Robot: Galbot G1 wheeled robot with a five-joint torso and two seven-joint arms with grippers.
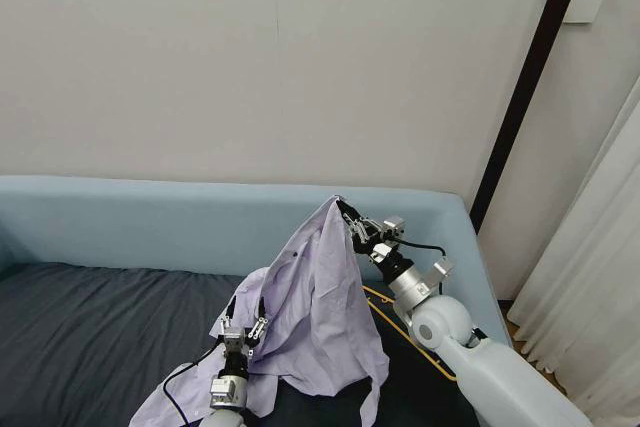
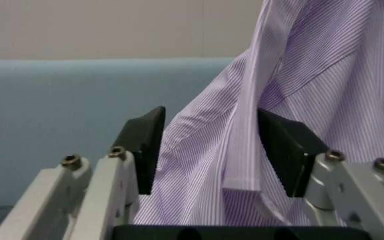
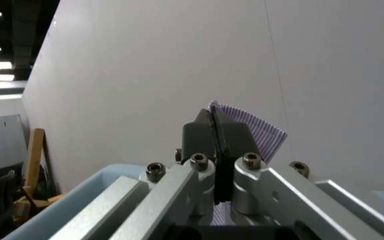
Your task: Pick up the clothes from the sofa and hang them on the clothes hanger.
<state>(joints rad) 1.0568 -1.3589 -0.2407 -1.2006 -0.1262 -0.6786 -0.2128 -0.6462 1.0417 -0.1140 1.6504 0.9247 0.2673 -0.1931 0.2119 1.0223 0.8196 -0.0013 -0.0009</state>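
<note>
Low at the left of the head view, the left end effector (image 1: 245,325) points upward over the pale blue sofa with a dark grey seat (image 1: 120,222). Its wrist view shows the left end effector (image 2: 215,150) with jaws apart, and a hanging fold of the lilac pin-striped shirt (image 2: 325,75) passes between the black pads (image 2: 148,145) without being pinched.

The lilac pin-striped shirt (image 1: 320,297) drapes as a tall tent, its long axis running from a peak near the sofa back down to a hem that pools on the seat. The bulk of the cloth lies just right of and above the left end effector, so that arm is the nearer one to the lower edge.

At the peak, the right end effector (image 1: 352,224) is clamped on the fabric. Its wrist view confirms this, with the right end effector (image 3: 213,130) pressed together on a small flap of the shirt (image 3: 262,135).

Far right stands a dark upright pole (image 1: 530,77), possibly part of the hanger frame, though that is hard to tell. It is well apart from the shirt.
</note>
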